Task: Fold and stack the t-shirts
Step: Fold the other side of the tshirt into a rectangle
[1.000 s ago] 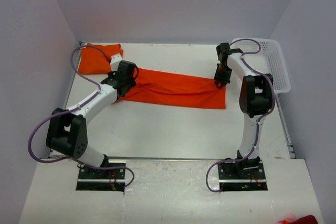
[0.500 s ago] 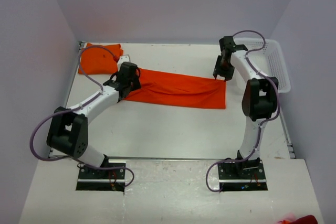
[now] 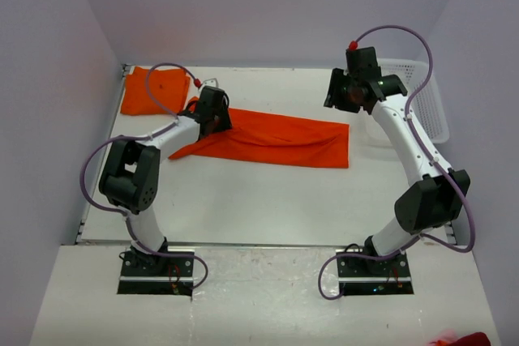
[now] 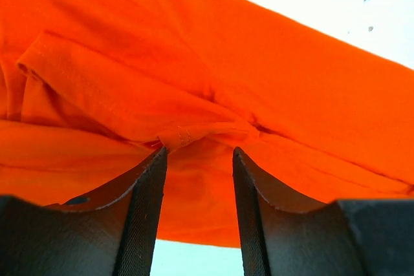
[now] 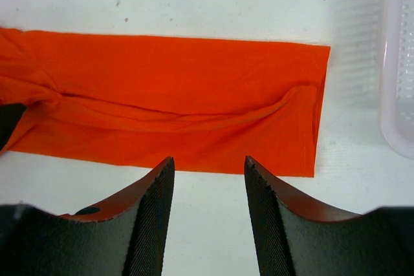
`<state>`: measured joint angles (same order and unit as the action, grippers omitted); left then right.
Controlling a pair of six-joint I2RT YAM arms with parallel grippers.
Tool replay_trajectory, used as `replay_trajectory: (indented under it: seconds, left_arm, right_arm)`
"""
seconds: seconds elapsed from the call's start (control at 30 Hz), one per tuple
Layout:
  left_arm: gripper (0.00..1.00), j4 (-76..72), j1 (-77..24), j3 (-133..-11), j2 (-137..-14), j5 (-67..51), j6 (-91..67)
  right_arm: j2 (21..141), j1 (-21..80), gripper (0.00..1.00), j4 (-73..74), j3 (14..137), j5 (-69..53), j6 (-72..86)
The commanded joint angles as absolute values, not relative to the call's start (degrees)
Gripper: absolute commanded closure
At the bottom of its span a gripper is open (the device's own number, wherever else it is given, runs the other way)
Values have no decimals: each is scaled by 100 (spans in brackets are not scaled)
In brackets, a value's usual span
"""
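One orange t-shirt point(image 3: 276, 139) lies as a long folded strip across the middle of the table; it also shows in the right wrist view point(image 5: 168, 101). A second orange t-shirt point(image 3: 148, 91) lies folded at the back left corner. My left gripper point(image 3: 216, 111) is low over the strip's left end, jaws open. In the left wrist view, my left gripper point(image 4: 197, 154) has a bunched fold of cloth point(image 4: 194, 135) at its tips, not clamped. My right gripper point(image 3: 344, 91) is open and empty, raised above the strip's right end, and in the right wrist view point(image 5: 208, 163) it is over bare table.
A white lattice basket point(image 3: 422, 107) stands at the right edge of the table, close to my right arm; its wall shows in the right wrist view point(image 5: 398, 75). A bit of orange cloth point(image 3: 462, 338) shows at the bottom right, off the table.
My right gripper has lifted off the strip's right end and moved up and back. My left gripper has shifted right along the strip's left end. The strip has stayed in place.
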<state>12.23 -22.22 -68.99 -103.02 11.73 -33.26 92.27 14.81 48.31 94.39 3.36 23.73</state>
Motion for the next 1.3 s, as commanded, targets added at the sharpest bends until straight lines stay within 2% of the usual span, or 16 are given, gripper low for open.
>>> replay_trajectory:
  seconds: [0.0, 0.47, 0.77, 0.87, 0.9, 0.97, 1.0, 1.03, 1.27]
  left_arm:
    - [53, 1002, -2241, -7259, -10450, 1133, -3217]
    - [53, 1362, -2189, -7374, -10705, 1652, -3050]
    - [59, 1187, -2118, -7330, -11004, 1723, -2997]
    - [70, 1134, -2083, -7365, -11057, 1705, -2971]
    - [79, 1125, -2083, -7374, -11065, 1714, -2962]
    - [87, 1116, -2074, -7426, -11092, 1731, -2918]
    - [95, 1108, -2074, -7444, -11092, 1740, -2918]
    - [99, 1107, -2074, -7462, -11092, 1732, -2909]
    - [100, 1011, -2092, -7576, -11048, 1644, -2786]
  right_arm:
    - [9114, 1441, 51, 4755, 9290, 176, 2276]
    - [8947, 1433, 51, 4720, 9211, 35, 2312]
    - [8859, 1433, 51, 4702, 9053, -88, 2312]
    - [8833, 1433, 51, 4720, 9027, -70, 2312]
    - [8824, 1433, 51, 4711, 9018, -70, 2320]
    - [8824, 1433, 51, 4702, 9000, -114, 2320]
    - [8842, 1433, 51, 4693, 9000, -132, 2329]
    - [8868, 1433, 51, 4702, 9000, -149, 2347]
    - [8965, 1433, 51, 4606, 8947, -334, 2417]
